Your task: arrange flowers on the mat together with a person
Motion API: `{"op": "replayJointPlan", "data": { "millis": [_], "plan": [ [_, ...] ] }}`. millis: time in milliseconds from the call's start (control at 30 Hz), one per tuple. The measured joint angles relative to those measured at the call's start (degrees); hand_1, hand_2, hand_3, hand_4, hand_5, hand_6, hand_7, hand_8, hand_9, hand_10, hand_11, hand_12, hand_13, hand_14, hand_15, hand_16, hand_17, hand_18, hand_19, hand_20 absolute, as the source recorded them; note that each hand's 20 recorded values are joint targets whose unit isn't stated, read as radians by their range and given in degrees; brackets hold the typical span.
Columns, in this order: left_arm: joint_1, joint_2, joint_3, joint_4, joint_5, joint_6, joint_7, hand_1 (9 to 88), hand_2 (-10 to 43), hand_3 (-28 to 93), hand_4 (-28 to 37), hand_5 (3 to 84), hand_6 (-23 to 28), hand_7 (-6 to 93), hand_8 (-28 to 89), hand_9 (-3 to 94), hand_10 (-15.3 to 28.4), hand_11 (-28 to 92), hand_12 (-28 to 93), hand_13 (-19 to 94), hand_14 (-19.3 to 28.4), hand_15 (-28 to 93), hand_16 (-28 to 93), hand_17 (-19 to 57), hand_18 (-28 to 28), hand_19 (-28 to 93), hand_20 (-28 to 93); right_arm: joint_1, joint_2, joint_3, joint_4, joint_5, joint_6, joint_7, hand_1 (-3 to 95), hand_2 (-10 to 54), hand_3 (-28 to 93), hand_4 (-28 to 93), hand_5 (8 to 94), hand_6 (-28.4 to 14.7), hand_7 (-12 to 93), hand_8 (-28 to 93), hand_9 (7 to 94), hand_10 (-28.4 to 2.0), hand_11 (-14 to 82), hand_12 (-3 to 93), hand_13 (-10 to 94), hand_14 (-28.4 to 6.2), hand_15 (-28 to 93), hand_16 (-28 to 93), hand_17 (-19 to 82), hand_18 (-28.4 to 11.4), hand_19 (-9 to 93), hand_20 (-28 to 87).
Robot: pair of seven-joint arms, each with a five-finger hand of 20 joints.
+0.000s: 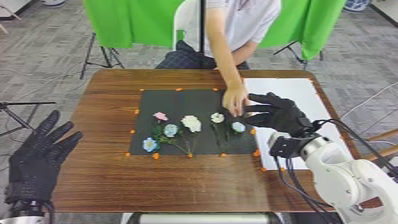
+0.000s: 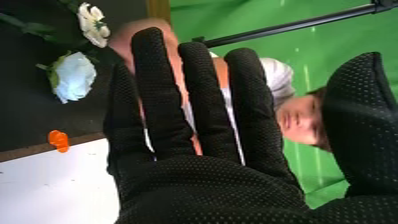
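Flowers [image 1: 191, 122] lie spread across the black mat [image 1: 182, 100], probably so each bloom shows. The right robot hand [image 1: 277, 112], fingers straight and grasping nothing, is right of the person's hand [image 1: 234, 100], perhaps leaving it room. The left robot hand [image 1: 34, 167], also open and empty, is by the worktop's [image 1: 107, 180] left side.

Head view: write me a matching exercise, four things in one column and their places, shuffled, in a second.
Column one
1. pink flower
2. white sheet
3. left hand
4. person's hand

Column two
A. near the right hand, at the far right part of the mat
B. at the left edge of the table
C. lying on the left half of the mat
D. lying along the right side of the mat

Right pairs: 1-C, 2-D, 3-B, 4-A
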Motion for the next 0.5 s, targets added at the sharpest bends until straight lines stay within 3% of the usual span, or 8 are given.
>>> {"op": "replayJointPlan", "data": {
  "millis": [333,500],
  "plan": [
    [-0.19,-1.10,-0.11,-0.04,1.07,-0.10,-1.11,18.2,7.3,74,-28.3,29.7,4.0,9.8,-8,28.2,14.0,16,13,19,20.9,41,-3,-10.0,18.8,36,16,-0.02,-0.05,0.02,0.00,-0.03,-0.02,0.12,25.6,1.2,73,-26,54.8,1.7,14,-13,56.2,-16.8,13.4,13.6,48,-20.5,41,12,11,-27.0,53,13],
    [0.01,-0.76,-0.15,-0.05,0.72,-0.05,-0.67,18.1,7.3,74,-28.3,29.7,4.1,9.8,-8,28.1,13.9,16,13,19,20.9,41,-3,-10.0,18.8,36,16,0.02,-0.07,0.01,0.00,-0.03,-0.01,0.15,25.6,1.2,74,-26,54.9,1.7,14,-13,56.3,-16.8,13.5,13.6,48,-20.5,41,12,11,-27.1,53,13]
  ]
}}
